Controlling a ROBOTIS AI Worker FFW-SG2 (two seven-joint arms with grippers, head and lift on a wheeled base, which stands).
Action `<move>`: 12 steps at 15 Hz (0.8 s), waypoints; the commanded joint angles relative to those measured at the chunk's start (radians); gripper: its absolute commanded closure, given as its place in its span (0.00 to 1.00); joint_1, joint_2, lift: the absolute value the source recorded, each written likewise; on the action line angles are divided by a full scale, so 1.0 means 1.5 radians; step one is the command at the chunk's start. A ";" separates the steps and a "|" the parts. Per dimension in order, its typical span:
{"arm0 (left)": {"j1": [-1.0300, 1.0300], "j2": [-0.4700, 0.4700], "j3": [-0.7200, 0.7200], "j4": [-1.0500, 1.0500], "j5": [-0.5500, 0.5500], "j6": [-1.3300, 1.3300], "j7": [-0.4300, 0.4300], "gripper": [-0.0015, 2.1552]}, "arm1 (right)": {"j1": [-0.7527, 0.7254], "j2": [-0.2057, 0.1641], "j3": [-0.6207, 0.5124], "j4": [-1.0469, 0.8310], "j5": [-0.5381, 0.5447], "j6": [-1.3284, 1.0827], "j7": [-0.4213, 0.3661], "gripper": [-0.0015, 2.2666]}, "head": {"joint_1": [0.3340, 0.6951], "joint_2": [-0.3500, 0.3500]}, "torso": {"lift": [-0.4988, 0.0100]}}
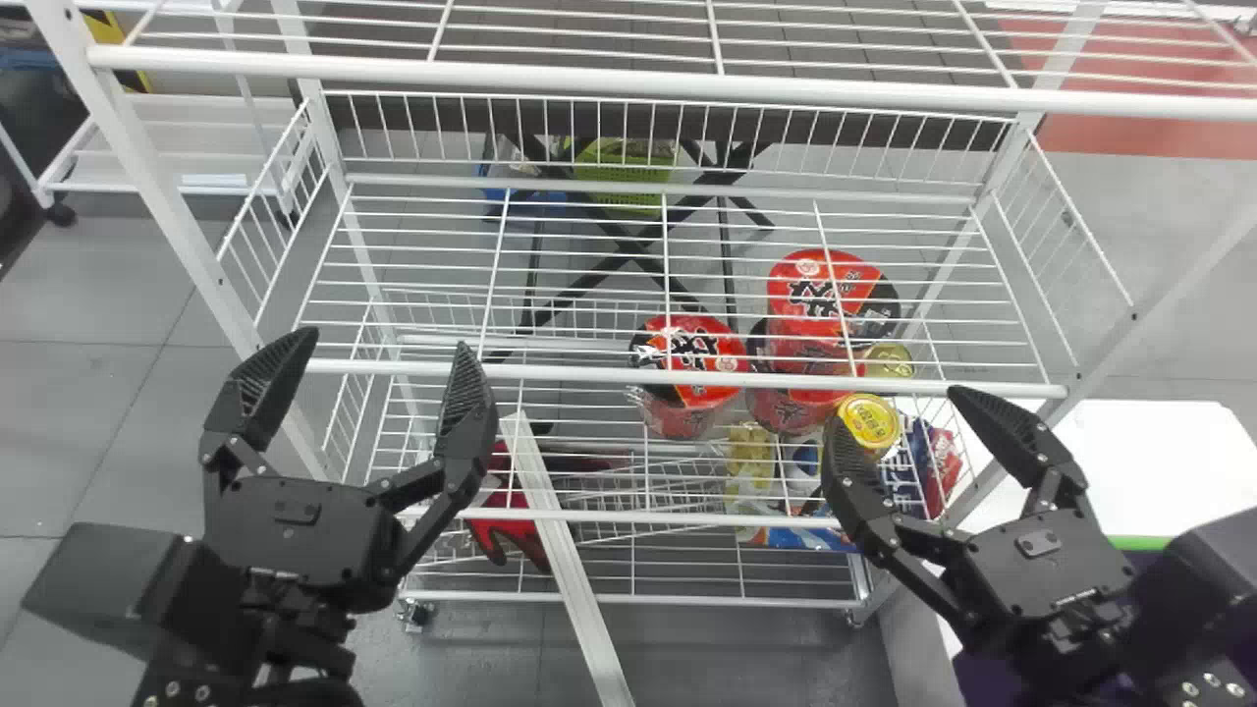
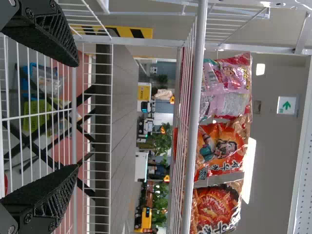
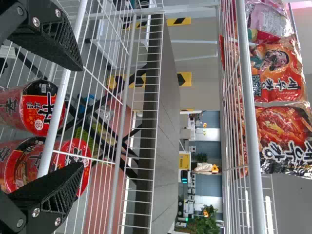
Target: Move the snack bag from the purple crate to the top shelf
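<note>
Honestly can't tell where the actual snack bag is: maybe down in the purple crate (image 1: pixel 984 679), maybe already among the three up on the top shelf (image 1: pixel 589 79). Nothing pinched in either gripper, so my guess: either right before the pick or right after letting go.

If down in the crate, go in with the right gripper (image 1: pixel 901 407), nearer to that side. Keep the jaws wide on the way in, then pinch lightly near the top seam or across the middle. Don't squash it, likely just air and brittle chips. Lift well clear of the crate wall, swing up past the shelf's front edge, stand it upright beside the rest, let go slowly. If already up there, just back straight out without snagging the wire.

As for looks: up top, a pink glossy bag (image 2: pixel 226 87), then an orange bag with a cartoon figure (image 2: pixel 219 146), then a red-orange bag (image 2: pixel 217 207). All puffy, crinkly foil, upright in a row. Probably slippery and prone to tipping.

Right jaws spread apart, over by the red noodle cups (image 1: pixel 692 368) and the yellow-lidded can (image 1: pixel 869 422), near the white table (image 1: pixel 1129 452). Left gripper (image 1: pixel 383 346) idle at the rack's left end, also spread and empty.
</note>
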 commanded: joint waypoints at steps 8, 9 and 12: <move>0.000 0.000 0.000 0.006 0.001 0.001 0.006 0.03 | -0.007 -0.002 -0.001 0.012 -0.004 0.000 0.009 0.06 | 1.00 0.43 | 0.20; 0.000 0.000 0.000 0.006 0.001 0.001 0.006 0.03 | -0.007 -0.002 -0.001 0.012 -0.004 0.000 0.009 0.06 | 1.00 0.43 | 0.19; -0.001 0.000 0.000 0.006 0.001 0.001 0.006 0.03 | -0.008 -0.002 -0.002 0.011 -0.004 0.002 0.017 0.06 | 1.00 0.44 | 0.17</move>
